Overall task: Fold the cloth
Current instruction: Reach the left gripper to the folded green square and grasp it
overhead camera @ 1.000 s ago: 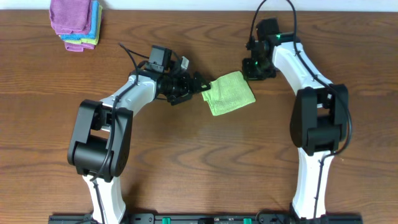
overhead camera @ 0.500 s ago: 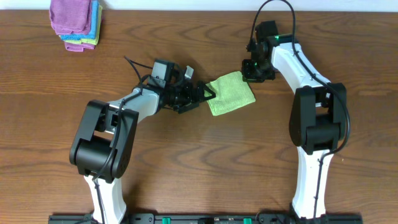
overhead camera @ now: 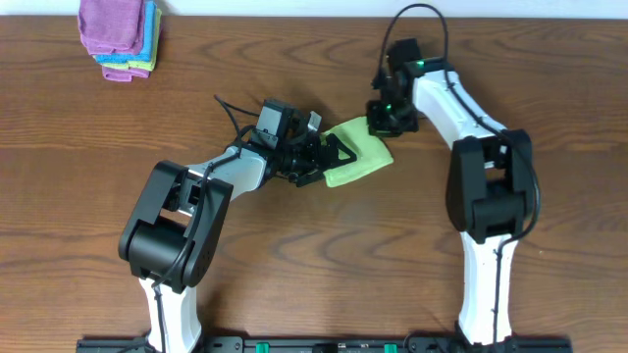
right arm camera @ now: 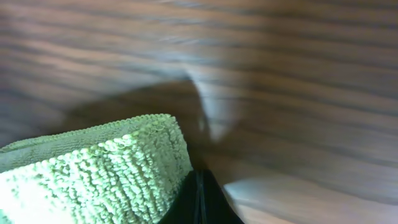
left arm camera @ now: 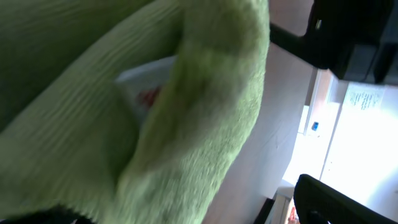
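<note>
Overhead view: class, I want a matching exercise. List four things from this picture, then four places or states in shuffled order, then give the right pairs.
1. cloth
2. stack of folded cloths
3. left gripper
4. right gripper

A. open, at the cloth's left edge
B. far left corner of the table
C. shut on the cloth's far edge
D. lying between the two grippers

Pairs: 1-D, 2-B, 3-A, 4-C

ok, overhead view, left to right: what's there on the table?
stack of folded cloths → left gripper → green cloth → right gripper
</note>
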{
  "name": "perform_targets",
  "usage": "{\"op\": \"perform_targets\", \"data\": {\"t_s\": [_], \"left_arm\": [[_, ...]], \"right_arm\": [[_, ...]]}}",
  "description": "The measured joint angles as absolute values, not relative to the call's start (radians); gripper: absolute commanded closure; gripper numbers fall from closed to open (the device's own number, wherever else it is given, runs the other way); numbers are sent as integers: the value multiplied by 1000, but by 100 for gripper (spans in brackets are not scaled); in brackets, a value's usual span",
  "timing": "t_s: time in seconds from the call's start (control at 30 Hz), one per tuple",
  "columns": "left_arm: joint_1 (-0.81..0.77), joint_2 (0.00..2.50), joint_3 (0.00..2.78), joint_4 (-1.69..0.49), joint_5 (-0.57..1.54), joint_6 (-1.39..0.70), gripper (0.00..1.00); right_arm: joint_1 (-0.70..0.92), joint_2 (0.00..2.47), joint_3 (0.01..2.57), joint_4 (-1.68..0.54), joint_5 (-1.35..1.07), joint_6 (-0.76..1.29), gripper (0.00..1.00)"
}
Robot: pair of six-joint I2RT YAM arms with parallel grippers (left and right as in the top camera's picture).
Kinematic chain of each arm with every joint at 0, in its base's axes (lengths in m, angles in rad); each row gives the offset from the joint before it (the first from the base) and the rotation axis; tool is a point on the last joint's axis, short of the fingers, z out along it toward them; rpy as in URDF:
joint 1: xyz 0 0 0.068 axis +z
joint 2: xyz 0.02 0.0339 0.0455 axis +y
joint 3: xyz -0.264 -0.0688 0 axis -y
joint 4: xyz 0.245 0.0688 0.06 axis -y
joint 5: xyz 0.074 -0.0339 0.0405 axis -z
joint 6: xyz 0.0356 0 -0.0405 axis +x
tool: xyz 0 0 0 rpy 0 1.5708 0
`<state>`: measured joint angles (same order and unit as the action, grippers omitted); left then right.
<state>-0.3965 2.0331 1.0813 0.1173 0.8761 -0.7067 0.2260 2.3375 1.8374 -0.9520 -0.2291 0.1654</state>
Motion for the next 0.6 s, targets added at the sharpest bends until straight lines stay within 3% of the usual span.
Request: {"op": "perform_targets", "data": {"t_s": [0.03,0.1,0.13,0.17,0.37,0.6], "left_arm": [[-397,2033,1081,117,876,-708,1],[-397,2029,1082,114,873,-713,45],[-399,2028,1081,104,853,-713,79],[-398,2030,1077,95,840,-714,92],[-372,2043,1056,111,798,-714,94],[-231,2043,1120,258,854,-762,94]], "right_arm": [[235,2337,1838,-952,-229,166,99],[243,2337,1837,-954,-231,166,99],[243,2337,1838,-957,-233,167,99],[240,2337,1838,-964,-234,168,99],[192,2350,1869,-1090,-229,166,99],[106,2368,2049,-1299,-160,140,99]]}}
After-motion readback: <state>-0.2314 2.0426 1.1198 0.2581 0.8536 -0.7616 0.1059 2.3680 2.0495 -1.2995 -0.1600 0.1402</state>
